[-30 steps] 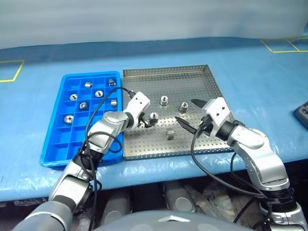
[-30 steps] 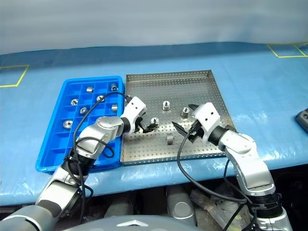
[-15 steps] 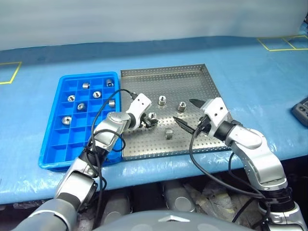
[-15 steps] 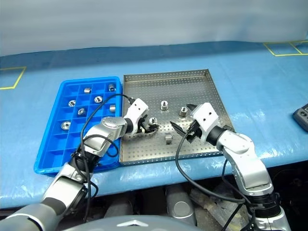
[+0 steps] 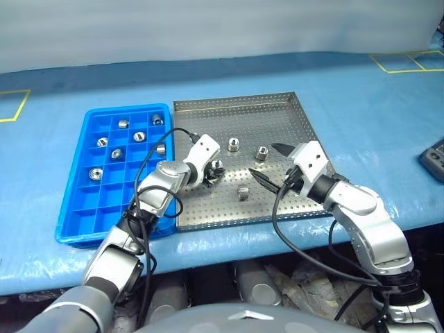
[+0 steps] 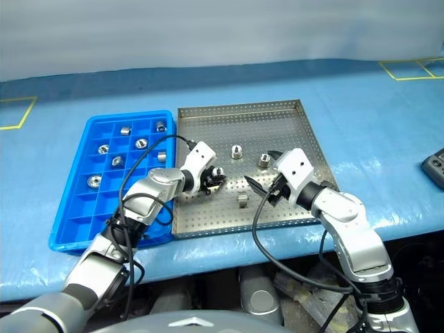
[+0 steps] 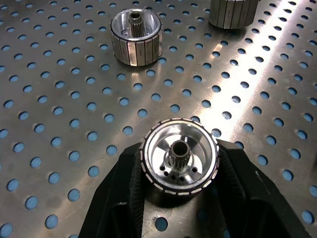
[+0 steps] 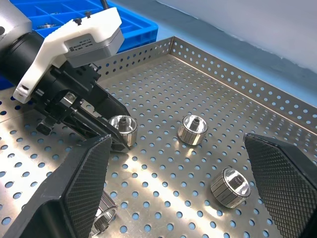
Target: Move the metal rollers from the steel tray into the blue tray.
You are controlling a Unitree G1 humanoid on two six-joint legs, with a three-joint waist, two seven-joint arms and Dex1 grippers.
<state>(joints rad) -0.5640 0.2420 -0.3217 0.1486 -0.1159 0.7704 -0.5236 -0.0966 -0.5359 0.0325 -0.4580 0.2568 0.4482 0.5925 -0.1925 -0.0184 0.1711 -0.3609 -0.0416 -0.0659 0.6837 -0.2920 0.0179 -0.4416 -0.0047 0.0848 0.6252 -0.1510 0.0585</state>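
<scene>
Left gripper (image 5: 214, 173): black fingers clamped on one shiny ridged metal roller (image 7: 179, 162), resting on the perforated steel tray (image 5: 277, 111), ready to lift
Right gripper (image 5: 267, 164): spread wide, empty
Destination: blue compartmented plastic tray (image 5: 76, 208), alongside

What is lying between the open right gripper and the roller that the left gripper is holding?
Bare perforated floor of the steel tray. The right wrist view shows nothing between the right gripper and the held roller in the left gripper; the other rollers sit aside.
</scene>
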